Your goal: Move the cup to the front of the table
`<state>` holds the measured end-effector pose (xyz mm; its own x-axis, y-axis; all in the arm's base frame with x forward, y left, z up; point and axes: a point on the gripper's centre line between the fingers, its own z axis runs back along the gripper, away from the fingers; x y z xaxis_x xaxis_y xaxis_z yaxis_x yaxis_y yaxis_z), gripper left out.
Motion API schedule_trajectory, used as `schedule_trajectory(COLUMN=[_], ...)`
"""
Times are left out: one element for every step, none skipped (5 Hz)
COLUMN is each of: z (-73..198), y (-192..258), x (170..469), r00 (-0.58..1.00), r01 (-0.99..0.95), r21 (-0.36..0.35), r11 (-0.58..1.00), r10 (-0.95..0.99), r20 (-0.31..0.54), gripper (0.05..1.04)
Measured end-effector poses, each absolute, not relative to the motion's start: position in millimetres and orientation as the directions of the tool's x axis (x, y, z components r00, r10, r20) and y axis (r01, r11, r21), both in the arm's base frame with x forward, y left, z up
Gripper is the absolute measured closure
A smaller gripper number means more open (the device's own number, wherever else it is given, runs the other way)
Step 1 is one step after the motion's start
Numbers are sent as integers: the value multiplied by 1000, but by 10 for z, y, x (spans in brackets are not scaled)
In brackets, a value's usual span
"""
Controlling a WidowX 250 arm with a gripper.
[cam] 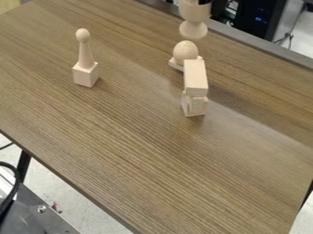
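Observation:
The pale wooden cup (194, 17), goblet-shaped with a round foot, is at the far side of the brown wood-grain table (140, 132), and the view's top edge cuts off its upper part. Its foot is close to the table's dark far edge. A small dark patch lies at the cup's upper right, and I cannot tell what it is.
Nearer than the cup, an egg-shaped wooden piece (185, 51) rests on a small base. Just in front of it stands a block-topped wooden piece (196, 84). A ball-topped post on a cube (85, 64) stands at the left.

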<state>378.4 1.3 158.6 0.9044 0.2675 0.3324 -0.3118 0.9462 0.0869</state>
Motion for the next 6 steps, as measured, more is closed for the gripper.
schedule_trajectory(z=[1655, 1684, 1672, 1689, 1648, 1574], y=[-22, -66, -167, -184, -140, -33], x=[3699, 3569, 3508, 3363, 3199, 3053], r00=[898, 897, 907, 902, 894, 881], r01=[-327, -339, -318, -341, -378, -425], r21=[69, 62, 58, 68, 76, 85], r11=[943, 939, 946, 938, 923, 901], r10=[287, 302, 286, 305, 342, 391], r20=[335, 322, 311, 305, 291, 266], gripper=[971, 971, 971, 971, 971, 971])
